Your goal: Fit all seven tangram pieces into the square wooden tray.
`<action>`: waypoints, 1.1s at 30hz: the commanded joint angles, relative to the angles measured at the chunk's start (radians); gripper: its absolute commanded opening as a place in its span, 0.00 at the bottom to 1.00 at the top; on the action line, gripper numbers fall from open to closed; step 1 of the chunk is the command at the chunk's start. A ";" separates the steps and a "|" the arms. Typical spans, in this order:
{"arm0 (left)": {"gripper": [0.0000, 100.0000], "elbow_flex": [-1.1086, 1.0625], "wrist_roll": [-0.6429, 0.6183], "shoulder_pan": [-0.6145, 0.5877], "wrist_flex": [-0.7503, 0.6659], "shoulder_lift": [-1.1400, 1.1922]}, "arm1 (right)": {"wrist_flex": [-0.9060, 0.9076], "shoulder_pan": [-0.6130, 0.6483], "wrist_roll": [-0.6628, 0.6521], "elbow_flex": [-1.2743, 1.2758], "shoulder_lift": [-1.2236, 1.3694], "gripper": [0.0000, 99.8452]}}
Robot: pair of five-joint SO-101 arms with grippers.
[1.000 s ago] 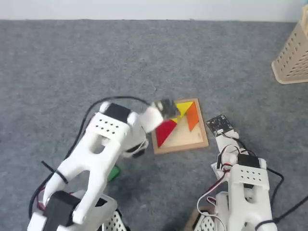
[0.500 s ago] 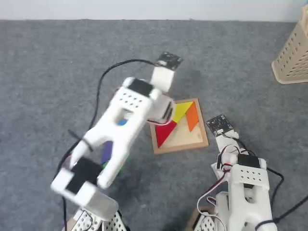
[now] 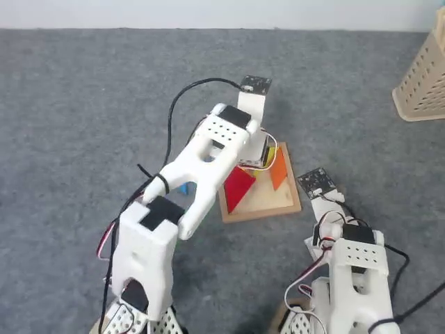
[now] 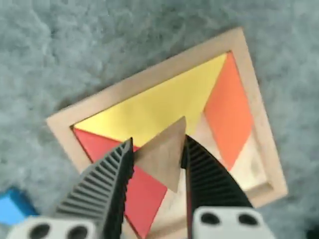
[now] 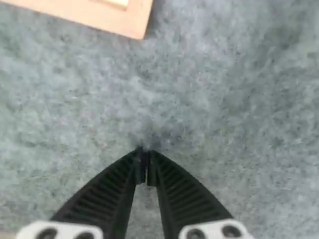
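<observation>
The left gripper (image 4: 157, 143) is pinching a brown triangle (image 4: 164, 159) between its two fingers, which are standing only as far apart as the piece is wide. It is hanging over the middle of the tray (image 4: 144, 82), and whether the triangle is touching the tray floor I cannot tell. Inside the tray a yellow piece (image 4: 159, 104) is lying along one edge, an orange piece (image 4: 229, 109) is sitting beside it against the next edge, and a red piece (image 4: 144, 191) is lying at the opposite side, partly under the fingers. A blue piece (image 4: 10, 206) is lying on the grey carpet (image 3: 83, 104), just outside the tray. The right gripper (image 5: 143, 159) is hanging over bare carpet near a tray corner, fingers pressed together and holding nothing. A perforated wooden box (image 3: 421, 76) is standing well apart, at the far right.
</observation>
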State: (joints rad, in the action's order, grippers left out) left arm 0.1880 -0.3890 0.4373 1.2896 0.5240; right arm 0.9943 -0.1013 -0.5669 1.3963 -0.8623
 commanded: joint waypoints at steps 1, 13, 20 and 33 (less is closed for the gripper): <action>0.11 0.056 -0.026 0.031 -0.014 -0.014 | -0.015 -0.016 -0.014 0.000 -0.013 0.01; 0.18 0.054 -0.029 0.103 0.015 -0.009 | -0.015 -0.016 -0.014 0.000 -0.013 0.01; 0.18 0.054 -0.028 0.100 0.029 -0.009 | -0.015 -0.016 -0.014 0.000 -0.013 0.01; 0.02 0.053 0.190 0.101 0.066 -0.032 | -0.015 -0.015 -0.014 0.000 -0.013 0.01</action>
State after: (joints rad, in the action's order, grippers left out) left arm 0.2033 -0.2493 0.5125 1.3464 0.5271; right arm 0.9943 -0.1013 -0.5669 1.3978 -0.8623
